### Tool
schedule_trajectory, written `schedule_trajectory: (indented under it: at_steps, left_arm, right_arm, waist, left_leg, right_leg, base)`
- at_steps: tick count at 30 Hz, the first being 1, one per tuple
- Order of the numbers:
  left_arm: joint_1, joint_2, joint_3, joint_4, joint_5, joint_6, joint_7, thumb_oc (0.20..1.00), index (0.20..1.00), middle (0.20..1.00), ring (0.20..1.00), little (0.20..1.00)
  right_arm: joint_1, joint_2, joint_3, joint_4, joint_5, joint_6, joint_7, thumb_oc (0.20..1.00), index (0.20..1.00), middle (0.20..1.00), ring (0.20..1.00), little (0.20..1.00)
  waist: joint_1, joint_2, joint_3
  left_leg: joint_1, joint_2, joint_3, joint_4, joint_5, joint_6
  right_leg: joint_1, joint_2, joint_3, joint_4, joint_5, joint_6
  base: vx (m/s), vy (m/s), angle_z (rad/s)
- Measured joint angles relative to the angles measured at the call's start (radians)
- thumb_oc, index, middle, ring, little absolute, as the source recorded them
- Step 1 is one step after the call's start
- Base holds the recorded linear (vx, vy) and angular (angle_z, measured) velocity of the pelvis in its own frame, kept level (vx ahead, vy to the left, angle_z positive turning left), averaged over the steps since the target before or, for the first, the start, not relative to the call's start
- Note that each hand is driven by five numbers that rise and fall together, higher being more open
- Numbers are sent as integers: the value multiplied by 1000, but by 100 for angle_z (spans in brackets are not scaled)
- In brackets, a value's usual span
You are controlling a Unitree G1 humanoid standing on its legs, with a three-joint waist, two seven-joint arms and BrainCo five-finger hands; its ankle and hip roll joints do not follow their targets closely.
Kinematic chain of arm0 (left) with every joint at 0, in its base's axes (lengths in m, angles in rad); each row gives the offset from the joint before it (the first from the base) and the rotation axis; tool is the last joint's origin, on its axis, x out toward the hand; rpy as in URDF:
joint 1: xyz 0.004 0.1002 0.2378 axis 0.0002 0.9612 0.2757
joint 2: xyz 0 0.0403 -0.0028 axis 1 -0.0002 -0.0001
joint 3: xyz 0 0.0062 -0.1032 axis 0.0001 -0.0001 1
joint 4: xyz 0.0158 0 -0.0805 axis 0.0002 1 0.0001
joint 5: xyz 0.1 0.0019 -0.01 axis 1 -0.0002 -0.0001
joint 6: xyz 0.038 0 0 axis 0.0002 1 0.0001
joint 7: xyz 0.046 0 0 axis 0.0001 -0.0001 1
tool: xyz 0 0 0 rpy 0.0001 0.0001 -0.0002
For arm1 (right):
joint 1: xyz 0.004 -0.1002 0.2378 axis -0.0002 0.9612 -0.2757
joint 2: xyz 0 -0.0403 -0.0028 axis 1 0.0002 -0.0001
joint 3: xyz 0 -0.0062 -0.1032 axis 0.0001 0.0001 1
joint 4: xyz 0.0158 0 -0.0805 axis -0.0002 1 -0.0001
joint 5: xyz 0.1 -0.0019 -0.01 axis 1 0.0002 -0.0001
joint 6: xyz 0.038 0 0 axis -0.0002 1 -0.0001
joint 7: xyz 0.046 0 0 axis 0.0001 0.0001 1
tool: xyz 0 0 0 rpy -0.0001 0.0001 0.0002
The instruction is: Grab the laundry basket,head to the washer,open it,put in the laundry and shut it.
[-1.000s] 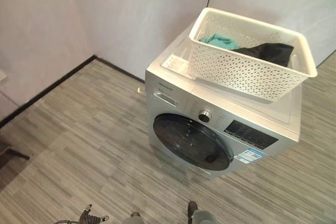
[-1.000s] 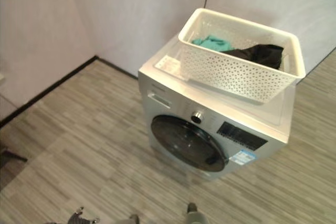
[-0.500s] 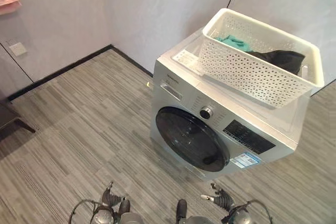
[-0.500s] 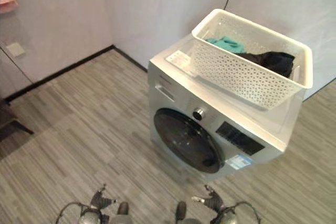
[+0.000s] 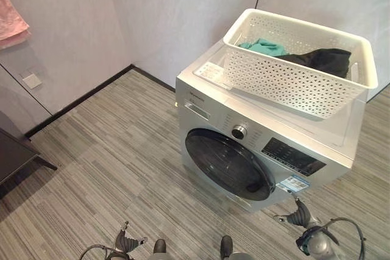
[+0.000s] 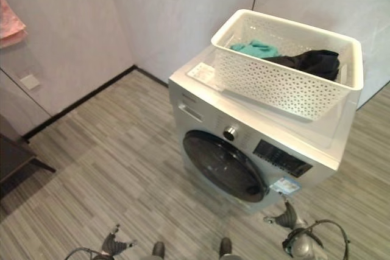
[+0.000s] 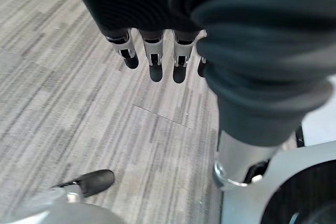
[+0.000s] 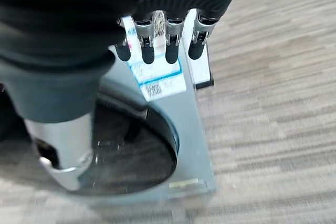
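Grey wood-grain plank floor (image 5: 109, 150) and pale walls with a black skirting strip (image 5: 79, 98) are seen round the silver front-loading washer (image 5: 244, 132). The washer's round dark glass door (image 5: 228, 164) is closed; a chrome dial (image 5: 239, 131) and a dark control panel (image 5: 292, 156) sit above it.

The white perforated plastic laundry basket (image 5: 292, 80) is set on the washer's top, held by neither hand. Inside it, a teal cloth (image 5: 263, 46) lies toward the back-left beside a black garment (image 5: 320, 60).

A dark low piece of furniture (image 5: 15, 153) is seen at the left edge, with a pink cloth (image 5: 11, 25) hanging on the wall above it.

Right hand (image 5: 300, 216) is seen low, just in front of the washer's lower right corner, fingers (image 8: 168, 51) straight and released, nothing held. Left hand (image 5: 125, 243) is seen low over the floor, well clear of the washer, fingers (image 7: 155, 66) straight and released, empty.
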Motion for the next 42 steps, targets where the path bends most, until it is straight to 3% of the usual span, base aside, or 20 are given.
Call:
schedule_trajectory:
  at_steps: [6, 14, 24, 27, 30, 34, 42]
  left_arm:
    - [11, 2, -1, 5, 10, 0, 0, 1000, 1000, 1000, 1000, 1000]
    - [21, -8, -7, -2, 10, -1, 2, 1000, 1000, 1000, 1000, 1000]
    - [14, -33, -14, -13, 7, -3, 17, 1000, 1000, 1000, 1000, 1000]
    - [-16, -25, -49, -97, -10, -6, 33, 1000, 1000, 1000, 1000, 1000]
    - [-27, -26, -51, -150, -50, -25, 43, 1000, 1000, 1000, 1000, 1000]
    - [-56, -25, -49, -195, -80, -46, 70, 1000, 1000, 1000, 1000, 1000]
    - [-92, -24, -49, -206, -88, -44, 102, 1000, 1000, 1000, 1000, 1000]
  right_arm:
    - [-87, -10, 5, 60, 4, 3, -50, 1000, 1000, 1000, 1000, 1000]
    - [-179, -13, 37, 120, 33, 23, -127, 1000, 1000, 1000, 1000, 1000]
    - [-268, 31, 112, 200, 96, 41, -199, 1000, 1000, 1000, 1000, 1000]
    - [-377, 50, 153, 220, 122, 48, -243, 1000, 1000, 1000, 1000, 1000]
    - [-445, 51, 152, 232, 159, 51, -323, 1000, 1000, 1000, 1000, 1000]
    - [-557, 82, 209, 296, 189, 46, -346, 1000, 1000, 1000, 1000, 1000]
    - [-557, 88, 280, 274, 202, 28, -345, 1000, 1000, 1000, 1000, 1000]
  waist:
    - [2, 17, 6]
    - [10, 73, 18]
    - [32, 82, 29]
    - [44, 105, 83]
    - [29, 113, 122]
    - [35, 127, 152]
    - [24, 123, 158]
  left_leg:
    - [-14, -7, 2, -1, -5, 8]
    - [-15, -20, 2, 0, 0, 4]
    - [-50, -23, -2, 4, 8, 1]
    - [-121, -34, -19, 22, 29, 5]
    - [-168, -45, -26, 37, 41, 9]
    - [-209, -50, -26, 50, 42, 15]
    - [-208, -48, -16, 48, 42, 15]
  right_leg:
    - [-9, -7, 2, 0, -2, 9]
    - [-16, -20, 3, 0, 4, 13]
    - [-39, -22, -1, 0, 3, 19]
    - [-93, -31, -12, 5, 27, 17]
    - [-137, -41, -13, 8, 43, 12]
    - [-173, -43, 4, 9, 53, 8]
    - [-181, -41, 13, 9, 64, 5]
  base:
    - [0, 0, 0]
    - [4, 4, 0]
    - [-47, 9, 1]
    - [-147, 64, 13]
    - [-108, 79, 6]
    - [-42, 60, -1]
    - [5, 38, -6]
